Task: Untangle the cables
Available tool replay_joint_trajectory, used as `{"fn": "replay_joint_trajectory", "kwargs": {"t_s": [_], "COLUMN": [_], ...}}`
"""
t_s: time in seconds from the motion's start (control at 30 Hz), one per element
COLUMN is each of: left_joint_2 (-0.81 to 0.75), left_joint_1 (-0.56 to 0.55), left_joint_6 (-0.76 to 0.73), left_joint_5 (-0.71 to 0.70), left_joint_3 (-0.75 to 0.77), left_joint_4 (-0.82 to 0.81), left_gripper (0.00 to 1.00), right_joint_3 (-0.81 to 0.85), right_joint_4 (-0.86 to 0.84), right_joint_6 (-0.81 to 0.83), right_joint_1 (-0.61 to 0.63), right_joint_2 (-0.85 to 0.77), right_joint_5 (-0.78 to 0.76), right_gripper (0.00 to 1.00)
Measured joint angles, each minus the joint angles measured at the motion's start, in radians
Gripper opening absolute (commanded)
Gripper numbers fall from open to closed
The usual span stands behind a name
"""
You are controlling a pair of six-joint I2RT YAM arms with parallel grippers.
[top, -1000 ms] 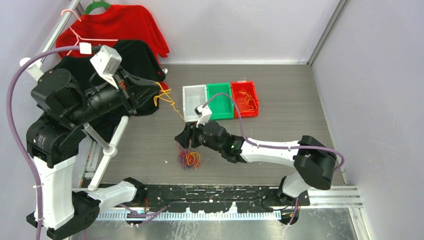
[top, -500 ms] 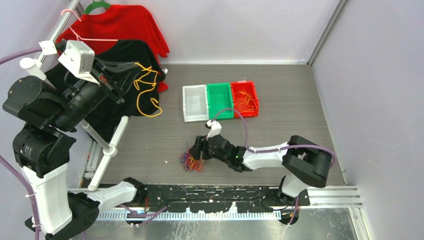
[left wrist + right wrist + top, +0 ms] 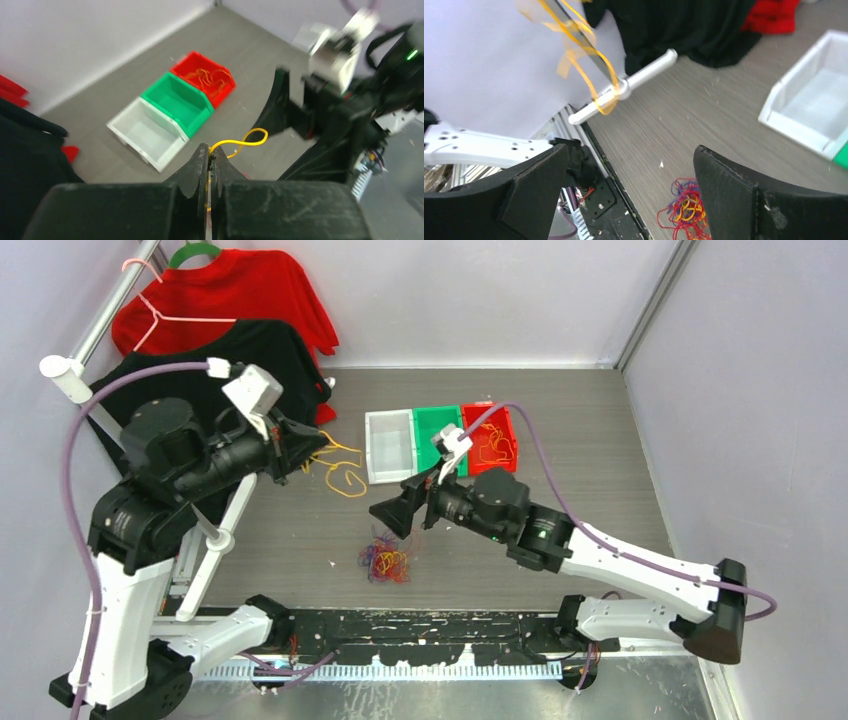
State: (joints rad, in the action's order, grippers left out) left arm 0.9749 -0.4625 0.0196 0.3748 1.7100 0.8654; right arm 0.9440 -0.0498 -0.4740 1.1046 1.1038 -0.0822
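A tangle of thin red, purple and orange cables [image 3: 383, 562] lies on the grey table near the front; it also shows low in the right wrist view as the tangle [image 3: 686, 207]. My left gripper [image 3: 305, 452] is shut on one orange-yellow cable [image 3: 345, 480], which hangs loose in loops, apart from the tangle. In the left wrist view the cable [image 3: 245, 140] curls out from the closed left gripper [image 3: 210, 152]. My right gripper [image 3: 405, 512] hovers above the tangle, open wide with nothing between its fingers; the right wrist view shows this gripper [image 3: 630, 150] with the tangle on the table below, seen between them.
Three bins stand in a row at the back: white [image 3: 390, 445], green [image 3: 437, 440], and red [image 3: 513, 440] holding orange cables. A white rack pole [image 3: 228, 520] with a black shirt [image 3: 270, 350] and a red shirt [image 3: 230, 290] stands at the left.
My left gripper pulled the orange cable free up-left, then swung back right and lower with it. My right gripper left the tangle, rose and opened wide.
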Motion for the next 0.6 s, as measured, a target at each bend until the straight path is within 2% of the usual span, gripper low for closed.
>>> {"fn": "replay_joint_trajectory", "kwargs": {"t_s": [0.23, 0.6], "left_joint_2": [-0.006, -0.04], "left_joint_1": [0.0, 0.0], "left_joint_6": [0.015, 0.092], "left_joint_5": [0.105, 0.242], "left_joint_3": [-0.098, -0.146], "left_joint_4": [0.053, 0.06], "left_gripper": [0.0, 0.0], "right_joint_3": [0.06, 0.09], "right_joint_4": [0.015, -0.072], "right_joint_6": [0.135, 0.237], "right_joint_1": [0.0, 0.0], "right_joint_2": [-0.058, 0.077], "right_joint_5": [0.107, 0.194], "right_gripper": [0.99, 0.86]}}
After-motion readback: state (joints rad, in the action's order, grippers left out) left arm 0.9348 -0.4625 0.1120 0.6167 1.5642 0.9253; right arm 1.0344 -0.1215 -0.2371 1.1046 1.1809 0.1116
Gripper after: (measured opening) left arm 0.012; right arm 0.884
